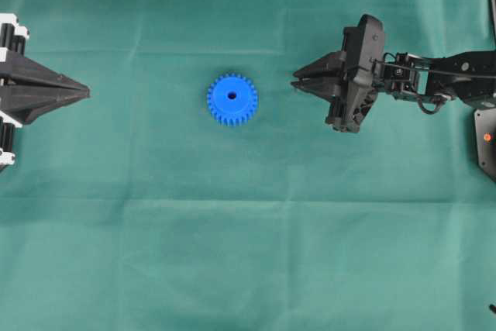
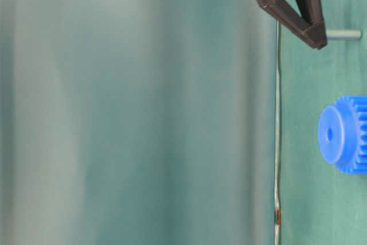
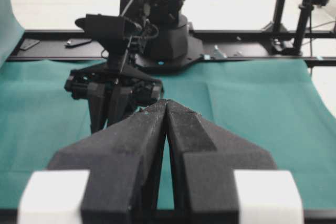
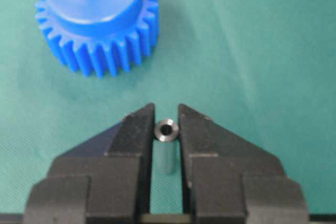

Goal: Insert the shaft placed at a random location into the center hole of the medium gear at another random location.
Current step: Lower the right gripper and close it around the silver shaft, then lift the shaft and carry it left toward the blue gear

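Observation:
The medium gear (image 1: 232,99) lies flat on the green cloth mid-table, raised hub up, with its center hole (image 1: 232,95) dark and open. In the right wrist view the gear (image 4: 97,22) sits ahead and to the left of my right gripper (image 4: 166,109). That gripper is shut on the shaft (image 4: 166,129), a small silvery pin standing upright between the fingertips. From table level the shaft (image 2: 346,34) reaches from the fingertips to the cloth. My right gripper (image 1: 297,81) is to the right of the gear. My left gripper (image 1: 85,94) rests shut at the far left, holding nothing.
Green cloth (image 1: 248,253) covers the whole table. In the left wrist view the right arm's base (image 3: 163,30) and a black rail (image 3: 252,51) stand at the far edge, beyond the shut left fingers (image 3: 142,129).

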### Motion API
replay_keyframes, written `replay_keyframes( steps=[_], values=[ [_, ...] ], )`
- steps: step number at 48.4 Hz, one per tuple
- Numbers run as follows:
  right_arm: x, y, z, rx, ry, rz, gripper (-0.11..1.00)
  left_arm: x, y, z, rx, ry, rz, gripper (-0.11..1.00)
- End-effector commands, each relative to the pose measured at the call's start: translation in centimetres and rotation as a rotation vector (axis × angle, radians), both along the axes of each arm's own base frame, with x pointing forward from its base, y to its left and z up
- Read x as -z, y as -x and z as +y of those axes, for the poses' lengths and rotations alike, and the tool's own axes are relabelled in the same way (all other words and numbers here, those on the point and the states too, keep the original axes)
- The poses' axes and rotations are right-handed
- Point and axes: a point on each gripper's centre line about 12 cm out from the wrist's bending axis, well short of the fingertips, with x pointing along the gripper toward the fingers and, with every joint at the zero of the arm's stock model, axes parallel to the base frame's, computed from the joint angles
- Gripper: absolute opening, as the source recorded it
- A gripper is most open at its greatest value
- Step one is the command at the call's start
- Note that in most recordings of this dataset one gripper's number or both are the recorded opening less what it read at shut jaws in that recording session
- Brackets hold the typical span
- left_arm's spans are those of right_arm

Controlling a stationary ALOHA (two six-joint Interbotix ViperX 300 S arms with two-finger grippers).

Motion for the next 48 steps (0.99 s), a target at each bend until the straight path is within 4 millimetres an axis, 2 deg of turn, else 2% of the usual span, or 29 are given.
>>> replay_keyframes(
  steps=[1, 25, 48],
  values=[
    [-2.3, -0.8, -0.3, 0.005, 0.012, -0.055, 0.13, -0.8, -0.1, 0.0, -0.001, -0.001, -0.020, 0.00],
    [-7.9, -1.4, -0.4, -0.001, 0.013, -0.049, 0.13, -0.8, -0.1, 0.0, -0.001, -0.001, -0.020, 0.00],
    [-8.0, -1.4, -0.4, -0.001, 0.014, -0.052, 0.13, -0.9, -0.1, 0.0, -0.001, -0.001, -0.021, 0.00]
  ],
)
